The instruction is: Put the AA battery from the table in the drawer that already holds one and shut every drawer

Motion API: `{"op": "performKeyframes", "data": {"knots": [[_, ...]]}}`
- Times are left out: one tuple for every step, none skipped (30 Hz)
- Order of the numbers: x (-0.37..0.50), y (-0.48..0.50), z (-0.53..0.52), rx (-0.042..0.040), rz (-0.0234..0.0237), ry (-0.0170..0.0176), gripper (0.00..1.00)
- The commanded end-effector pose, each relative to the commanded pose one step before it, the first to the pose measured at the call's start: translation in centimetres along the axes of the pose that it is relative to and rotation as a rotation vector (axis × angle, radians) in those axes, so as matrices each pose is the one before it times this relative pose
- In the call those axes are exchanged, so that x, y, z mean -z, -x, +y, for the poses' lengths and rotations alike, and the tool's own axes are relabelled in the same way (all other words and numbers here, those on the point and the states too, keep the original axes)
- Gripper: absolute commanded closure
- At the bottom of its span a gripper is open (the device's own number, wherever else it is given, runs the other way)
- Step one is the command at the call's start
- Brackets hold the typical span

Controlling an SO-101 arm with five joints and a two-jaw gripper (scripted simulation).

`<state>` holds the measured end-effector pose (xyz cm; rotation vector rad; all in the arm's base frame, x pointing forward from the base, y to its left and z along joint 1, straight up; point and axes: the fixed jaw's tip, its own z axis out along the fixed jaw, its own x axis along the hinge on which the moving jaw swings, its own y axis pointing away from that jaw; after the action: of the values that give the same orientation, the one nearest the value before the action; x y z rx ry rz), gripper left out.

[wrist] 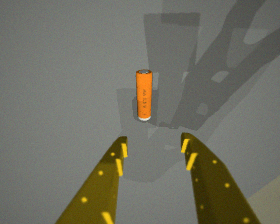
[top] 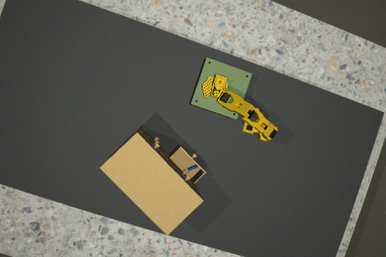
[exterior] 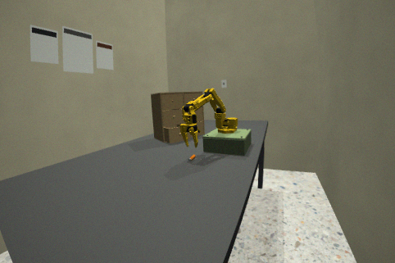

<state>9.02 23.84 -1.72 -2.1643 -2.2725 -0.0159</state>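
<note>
Wrist view shows the orange AA battery (wrist: 144,95) lying flat on the dark gray surface (wrist: 51,75). It sits just ahead of the end effector (wrist: 153,141), a little to the left of the middle of the gap. One end of the battery has a white cap, and that end points toward the two yellow fingers. The fingers are apart with a small gap, and nothing is between them. They do not touch the battery.

From the side, the battery (exterior: 192,157) is a small orange thing on the surface (exterior: 123,196). The end effector (exterior: 192,143) hangs above it, pointing down, not touching the surface. The yellow arm (exterior: 209,102) bends up and over from a green base block (exterior: 242,140).

Behind the arm stands a brown drawer chest (exterior: 164,114). From the top, the chest (top: 148,183) has one small drawer (top: 182,157) pulled out on the side facing the arm. A blue thing (top: 192,166) lies inside that drawer. I cannot tell what it is. The battery cannot be seen from the top because the arm (top: 240,107) covers that spot. The chest and the arm are well apart.
</note>
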Motion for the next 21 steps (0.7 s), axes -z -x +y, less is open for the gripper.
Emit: {"op": "performKeyframes", "data": {"knots": [[-0.8043, 0.0494, -0.265, 0.01653, -0.00915, -0.00502, 0.79], [-0.1248, 0.0032, -0.001, 0.00000, -0.00001, 0.00000, 0.79], [-0.1245, 0.0036, -0.002, 0.00000, 0.00001, 0.00000, 0.79], [-0.0001, 0.0001, 0.000, 0.00000, -0.00001, 0.00000, 0.79], [0.0001, -0.0001, 0.000, 0.00000, 0.00001, 0.00000, 0.79], [-0.0001, 0.0001, 0.000, 0.00000, -0.00001, 0.00000, 0.79], [0.0000, 0.0000, 0.000, 0.00000, 0.00000, 0.00000, 0.79], [0.0000, 0.0000, 0.000, 0.00000, 0.00000, 0.00000, 0.79], [-0.0316, 0.0138, -0.018, 0.00000, 0.00001, 0.00000, 0.79], [-0.0317, 0.0141, -0.018, 0.00000, -0.00001, 0.00000, 0.79], [-0.0315, 0.0140, -0.018, 0.00000, 0.00001, 0.00000, 0.79], [-0.0316, 0.0143, -0.018, 0.00000, -0.00001, 0.00000, 0.79], [-0.0314, 0.0142, -0.018, 0.00000, 0.00001, 0.00000, 0.79], [-0.0315, 0.0146, -0.018, 0.00000, -0.00001, 0.00000, 0.79], [-0.0313, 0.0145, -0.018, 0.00000, 0.00001, 0.00000, 0.79], [-0.0314, 0.0148, -0.018, 0.00000, -0.00001, 0.00000, 0.79], [-0.0312, 0.0147, -0.018, 0.00000, 0.00001, 0.00000, 0.79], [-0.0313, 0.0150, -0.018, 0.00000, -0.00001, 0.00000, 0.79], [-0.0311, 0.0149, -0.018, 0.00000, 0.00001, 0.00000, 0.79], [-0.0312, 0.0153, -0.018, 0.00000, -0.00001, 0.00000, 0.79], [-0.0310, 0.0152, -0.018, 0.00000, 0.00001, 0.00000, 0.79]]}}
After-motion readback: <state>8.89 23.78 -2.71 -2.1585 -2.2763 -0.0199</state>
